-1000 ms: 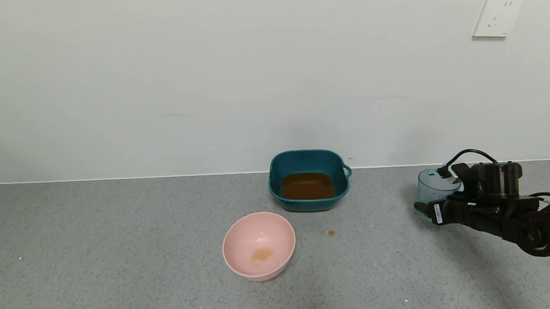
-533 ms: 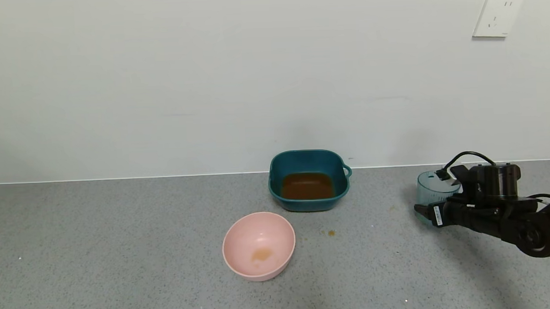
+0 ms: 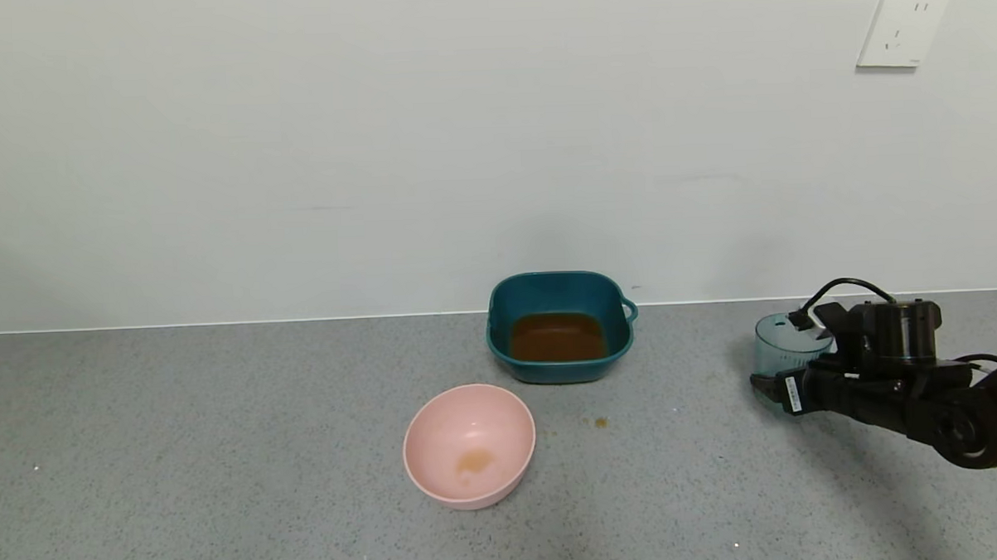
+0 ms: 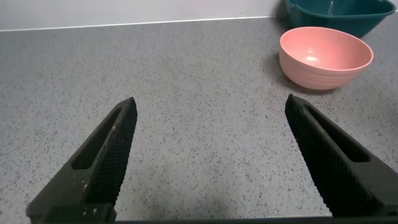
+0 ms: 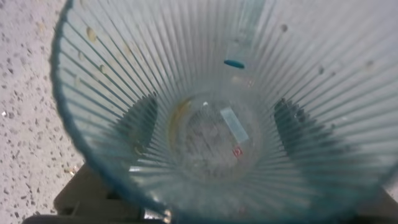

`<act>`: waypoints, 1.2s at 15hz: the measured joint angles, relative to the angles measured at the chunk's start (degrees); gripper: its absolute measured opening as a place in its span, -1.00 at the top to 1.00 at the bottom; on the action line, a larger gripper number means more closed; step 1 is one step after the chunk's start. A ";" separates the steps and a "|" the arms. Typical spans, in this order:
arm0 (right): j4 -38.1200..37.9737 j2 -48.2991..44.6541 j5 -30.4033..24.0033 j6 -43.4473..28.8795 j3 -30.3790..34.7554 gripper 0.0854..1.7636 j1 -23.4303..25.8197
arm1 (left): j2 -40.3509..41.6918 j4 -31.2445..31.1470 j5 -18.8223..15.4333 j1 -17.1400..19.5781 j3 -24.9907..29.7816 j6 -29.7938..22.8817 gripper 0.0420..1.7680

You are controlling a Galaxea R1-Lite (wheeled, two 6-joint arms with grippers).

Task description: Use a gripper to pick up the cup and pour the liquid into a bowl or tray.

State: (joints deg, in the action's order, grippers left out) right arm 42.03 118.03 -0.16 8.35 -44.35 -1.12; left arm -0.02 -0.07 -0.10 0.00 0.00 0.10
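Observation:
My right gripper [image 3: 779, 371] is around the cup [image 3: 787, 342], a translucent blue-grey ribbed tumbler, held upright low over the counter at the far right. In the right wrist view I look down into the cup [image 5: 124, 74]; it holds only a faint brown trace, and the dark fingers [image 5: 144, 118] show through its walls on both sides. The reddish-brown liquid [image 3: 557, 338] lies in the dark teal dish [image 3: 500, 334] by the wall, left of the cup. My left gripper [image 4: 210, 143] is open and empty over bare counter, out of the head view.
A round pink bowl [image 3: 469, 444] with a pale orange smear sits in front of the teal dish; it also shows in the left wrist view [image 4: 324, 59]. Small brown drops [image 3: 600, 423] lie on the grey counter. The wall runs close behind the dish.
My right gripper has sunk a little toward the counter with the cup in it. Nothing else has moved.

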 joint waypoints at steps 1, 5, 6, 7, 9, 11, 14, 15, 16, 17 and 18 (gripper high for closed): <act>1.05 0.05 -0.02 -0.09 0.17 -0.66 0.00 | 0.00 -0.02 -0.04 0.00 0.00 0.00 -0.94; 2.29 0.49 -0.06 -0.01 0.67 -0.77 -0.26 | 0.00 0.00 -0.01 0.00 0.00 0.00 -0.94; 2.32 0.52 -0.09 -0.01 0.72 -0.79 -0.30 | 0.00 0.00 -0.01 0.00 0.00 0.00 -0.94; 2.32 0.52 -0.09 0.00 0.74 -0.80 -0.35 | 0.00 0.00 -0.01 0.00 0.00 0.00 -0.94; 1.49 0.33 0.00 0.46 0.74 -0.83 -0.35 | 0.00 0.00 -0.04 0.00 0.00 0.00 -0.94; -1.00 -0.41 0.09 1.82 0.91 -0.86 -0.35 | 0.00 0.00 -0.04 0.00 0.00 -0.02 -0.94; -8.17 -2.90 0.09 2.04 0.55 -0.88 -0.35 | 0.00 -0.02 -0.04 0.00 0.00 0.00 -0.94; -10.14 -4.02 0.09 1.99 0.23 -0.89 -0.35 | 0.00 0.00 -0.01 0.00 0.00 -0.02 -0.94; -11.63 -5.27 0.06 1.99 0.06 -0.89 -0.37 | 0.00 -0.02 0.00 0.00 0.00 0.00 -0.94; -12.37 -6.31 0.06 1.97 -0.11 -0.90 -0.41 | 0.00 0.00 -0.01 0.00 0.00 0.00 -0.94; -12.76 -7.25 0.09 1.93 -0.11 -0.90 -0.39 | 0.00 0.00 -0.04 0.00 0.00 0.00 -0.94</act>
State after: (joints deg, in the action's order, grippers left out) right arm 29.27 110.78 -0.07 10.28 -44.46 -1.51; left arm -0.02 -0.07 -0.13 0.00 0.00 0.10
